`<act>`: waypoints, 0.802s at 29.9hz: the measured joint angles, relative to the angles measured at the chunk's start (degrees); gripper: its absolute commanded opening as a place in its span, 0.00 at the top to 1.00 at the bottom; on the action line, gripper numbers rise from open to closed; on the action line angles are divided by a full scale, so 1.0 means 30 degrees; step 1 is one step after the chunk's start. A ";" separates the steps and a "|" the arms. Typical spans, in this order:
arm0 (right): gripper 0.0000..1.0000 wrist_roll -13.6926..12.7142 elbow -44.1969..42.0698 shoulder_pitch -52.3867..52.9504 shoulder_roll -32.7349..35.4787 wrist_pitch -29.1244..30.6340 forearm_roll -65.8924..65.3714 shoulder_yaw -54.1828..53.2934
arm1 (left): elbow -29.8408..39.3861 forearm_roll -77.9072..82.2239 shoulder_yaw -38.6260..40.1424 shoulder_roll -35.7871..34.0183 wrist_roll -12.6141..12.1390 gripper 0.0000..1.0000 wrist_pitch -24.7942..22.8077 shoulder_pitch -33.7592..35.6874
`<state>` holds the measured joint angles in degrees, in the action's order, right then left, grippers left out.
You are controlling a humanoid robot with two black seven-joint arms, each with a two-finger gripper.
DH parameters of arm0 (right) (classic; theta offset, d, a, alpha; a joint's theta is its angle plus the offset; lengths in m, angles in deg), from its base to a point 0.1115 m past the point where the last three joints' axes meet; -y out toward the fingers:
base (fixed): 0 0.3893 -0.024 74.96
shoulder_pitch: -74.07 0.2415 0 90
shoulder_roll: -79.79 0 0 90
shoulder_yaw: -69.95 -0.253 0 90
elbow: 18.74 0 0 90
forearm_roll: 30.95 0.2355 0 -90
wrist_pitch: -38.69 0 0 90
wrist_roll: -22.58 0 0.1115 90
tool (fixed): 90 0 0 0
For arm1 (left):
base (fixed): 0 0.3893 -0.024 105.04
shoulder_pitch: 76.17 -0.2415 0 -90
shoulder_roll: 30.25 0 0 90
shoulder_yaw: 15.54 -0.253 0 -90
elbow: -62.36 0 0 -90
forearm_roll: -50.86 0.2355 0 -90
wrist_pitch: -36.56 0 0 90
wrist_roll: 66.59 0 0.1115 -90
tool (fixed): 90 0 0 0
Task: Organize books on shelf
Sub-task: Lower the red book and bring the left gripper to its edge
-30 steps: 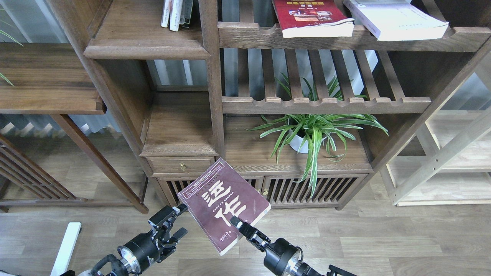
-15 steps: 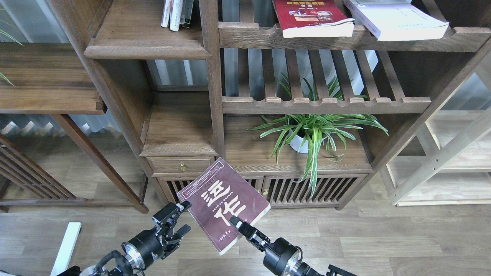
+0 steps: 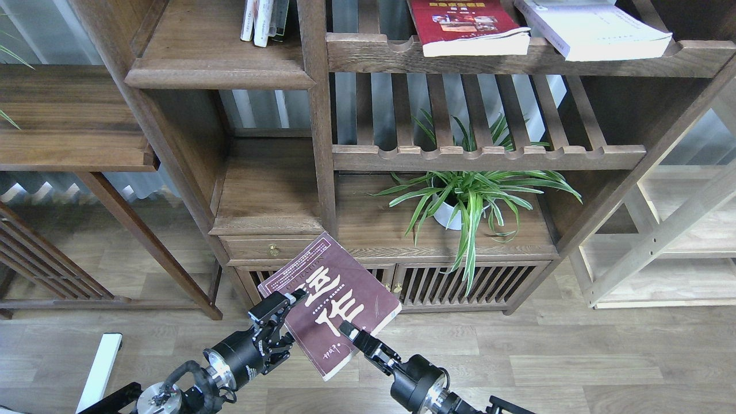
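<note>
The dark maroon book (image 3: pixel 339 287) with large white characters hangs tilted in front of the shelf's (image 3: pixel 270 195) drawer and slatted doors. My right gripper (image 3: pixel 348 332) is shut on its lower edge. My left gripper (image 3: pixel 289 319) is at the book's left edge. Its jaws are apart and straddle that edge, with the upper finger (image 3: pixel 294 297) over the cover. The red book (image 3: pixel 466 26) and the thick white book (image 3: pixel 592 31) lie flat on the top slatted rack.
A potted spider plant (image 3: pixel 466 201) stands on the board under the lower slatted rack. Upright books (image 3: pixel 261 20) stand on the top left board. A dark table (image 3: pixel 69 115) is at left, a pale rack (image 3: pixel 678 241) at right. A white bar (image 3: pixel 100 368) lies on the floor.
My left gripper has moved right and up from beside the book onto its left edge. The book has shifted slightly left and up in my right gripper.
</note>
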<state>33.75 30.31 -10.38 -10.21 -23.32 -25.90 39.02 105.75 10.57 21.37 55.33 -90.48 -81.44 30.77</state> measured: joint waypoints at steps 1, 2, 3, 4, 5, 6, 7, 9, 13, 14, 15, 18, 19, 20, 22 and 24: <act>0.98 0.0000 0.0000 0.0000 0.0000 0.0000 -0.0004 0.0000 | 0.0000 -0.0009 0.0015 -0.0001 -0.0008 0.33 0.0000 0.0002; 0.98 0.0000 0.0000 0.0000 0.0000 0.0000 -0.0006 0.0000 | 0.0000 -0.0012 0.0029 -0.0005 -0.0009 0.37 0.0000 0.0003; 0.98 0.0000 0.0000 0.0001 0.0000 0.0000 -0.0007 0.0000 | 0.0000 -0.0018 0.0047 -0.0015 -0.0014 0.41 0.0000 0.0004; 0.98 0.0000 0.0000 0.0004 0.0000 0.0000 -0.0010 0.0001 | 0.0000 -0.0030 0.0064 -0.0025 -0.0024 0.45 0.0000 0.0012; 0.98 0.0000 0.0000 0.0011 0.0000 0.0000 -0.0011 0.0000 | 0.0000 -0.0036 0.0074 -0.0039 -0.0029 0.49 0.0000 0.0023; 0.98 0.0000 0.0000 0.0013 0.0000 0.0000 -0.0010 0.0000 | 0.0000 -0.0040 0.0082 -0.0056 -0.0031 0.53 0.0000 0.0028; 0.98 0.0001 0.0000 0.0012 0.0000 0.0000 -0.0010 0.0000 | 0.0000 -0.0042 0.0082 -0.0065 -0.0045 0.56 0.0000 0.0028; 0.98 0.0001 0.0005 0.0012 -0.0001 0.0001 -0.0009 0.0000 | 0.0000 -0.0044 0.0105 -0.0085 -0.0084 0.63 0.0000 0.0028; 0.98 0.0008 0.0012 -0.0010 -0.0001 0.0001 -0.0010 -0.0001 | 0.0015 -0.0070 0.0205 -0.0098 -0.0185 0.72 0.0000 -0.0009; 0.98 0.0006 0.0017 -0.0027 -0.0001 0.0001 -0.0017 -0.0002 | 0.0019 -0.0072 0.0226 -0.0080 -0.0204 0.74 0.0000 -0.0013; 0.98 0.0002 0.0020 -0.0043 -0.0001 0.0001 -0.0024 -0.0002 | 0.0024 -0.0075 0.0250 -0.0056 -0.0227 0.77 0.0000 -0.0013; 0.98 0.0000 0.0061 -0.0082 -0.0001 0.0001 -0.0031 -0.0006 | 0.0026 -0.0077 0.0264 -0.0030 -0.0306 0.84 0.0000 -0.0012; 0.98 -0.0001 0.0072 -0.0084 -0.0001 0.0001 -0.0031 -0.0007 | 0.0047 -0.0081 0.0292 -0.0030 -0.0327 0.85 0.0000 -0.0003; 0.98 -0.0001 0.0077 -0.0085 0.0000 0.0001 -0.0032 -0.0007 | 0.0052 -0.0082 0.0299 -0.0027 -0.0342 0.85 0.0000 0.0005; 0.98 0.0000 0.0086 -0.0103 0.0000 0.0002 -0.0030 -0.0007 | 0.0100 -0.0082 0.0321 -0.0026 -0.0385 0.88 0.0001 0.0018; 0.98 0.0000 0.0089 -0.0117 0.0001 0.0003 -0.0030 -0.0007 | 0.0125 -0.0088 0.0347 -0.0027 -0.0490 0.92 0.0001 0.0025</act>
<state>33.75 30.58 -10.73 -10.21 -23.31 -25.99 38.99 106.13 10.31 22.41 55.24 -91.94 -81.44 30.84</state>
